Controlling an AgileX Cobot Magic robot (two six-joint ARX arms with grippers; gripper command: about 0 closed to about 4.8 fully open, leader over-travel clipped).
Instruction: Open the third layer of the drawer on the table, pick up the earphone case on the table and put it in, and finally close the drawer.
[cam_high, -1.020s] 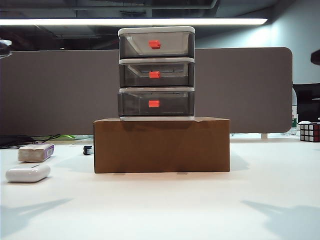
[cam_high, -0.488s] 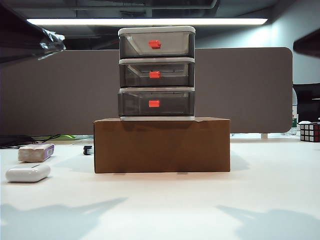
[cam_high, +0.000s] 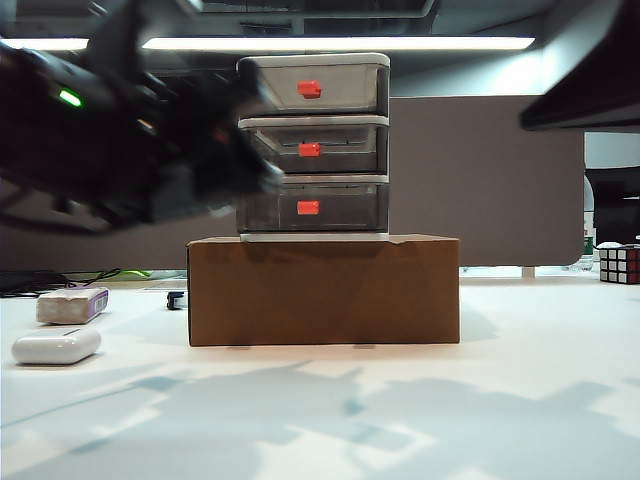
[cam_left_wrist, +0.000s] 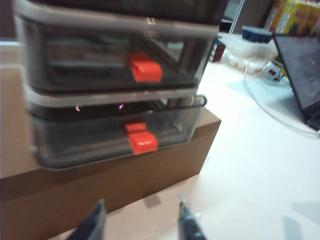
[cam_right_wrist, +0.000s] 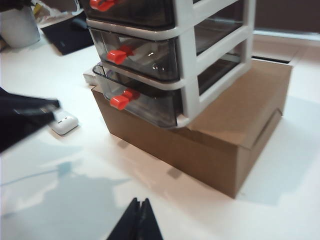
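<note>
The drawer (cam_high: 313, 145) stands on a brown cardboard box (cam_high: 323, 290), the top two layers pushed in, the lowest one slightly out. The third layer (cam_high: 312, 207) is the lowest one, with a red-orange handle (cam_left_wrist: 141, 142). My left gripper (cam_left_wrist: 140, 222) is open and empty, hovering in front of that handle without touching it. In the exterior view the left arm (cam_high: 130, 140) is a dark blur to the left of the drawer. The white earphone case (cam_high: 55, 346) lies on the table (cam_high: 330, 410) at the far left, also seen as the earphone case (cam_right_wrist: 65, 123). My right gripper (cam_right_wrist: 140, 201) is shut and empty, high over the table.
An off-white block with a purple end (cam_high: 72, 305) lies just behind the case. A Rubik's cube (cam_high: 620, 264) sits at the far right edge. The right arm (cam_high: 590, 80) hangs at the upper right. A grey partition (cam_high: 480, 180) runs behind the table.
The left arm has swung in from the upper left to just in front of the drawer, its gripper open. The right arm has come further into view at the upper right.
</note>
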